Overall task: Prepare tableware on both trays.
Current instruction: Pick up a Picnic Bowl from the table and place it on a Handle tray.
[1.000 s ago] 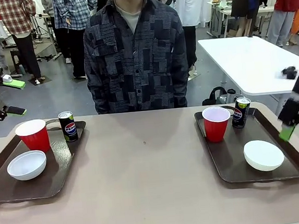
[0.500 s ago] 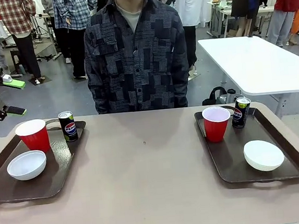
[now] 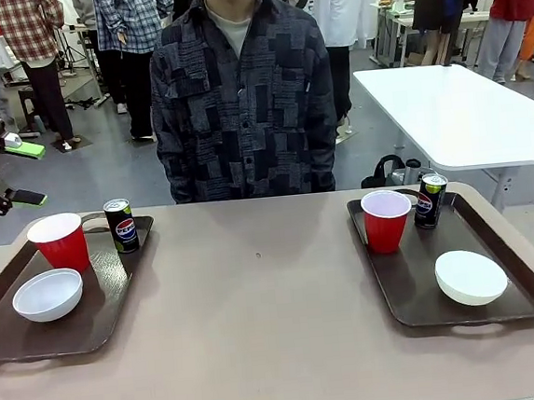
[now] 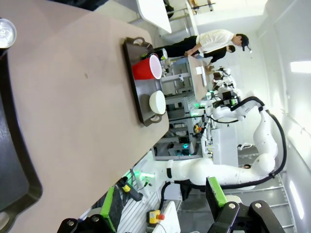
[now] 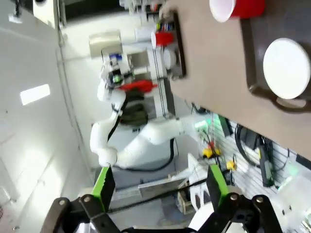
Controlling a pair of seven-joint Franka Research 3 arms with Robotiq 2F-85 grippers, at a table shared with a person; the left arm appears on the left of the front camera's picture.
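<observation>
Two dark brown trays lie on the tan table. The left tray (image 3: 107, 294) carries a red cup (image 3: 59, 242), a dark soda can (image 3: 120, 225) and a white bowl (image 3: 47, 295). On the right tray (image 3: 411, 286) stand a red cup (image 3: 386, 219), a can (image 3: 430, 201) and a bowl (image 3: 470, 277). My left gripper (image 4: 160, 208) is open and holds nothing; far beyond it lies the right tray (image 4: 140, 99) with its cup (image 4: 146, 68) and bowl (image 4: 157, 102). My right gripper (image 5: 160, 187) is open too, off the table's side, facing a red cup (image 5: 238, 8) and a bowl (image 5: 286, 65).
A person (image 3: 240, 99) in a dark patterned shirt stands at the table's far edge, hands out of sight. A white table (image 3: 446, 109) stands behind on the right. Bare tabletop (image 3: 257, 294) spans the gap between the trays.
A second ago my right gripper was a blur at the front view's right edge, beside the right tray; it has since drawn away out of that picture. Nothing on the trays has moved.
</observation>
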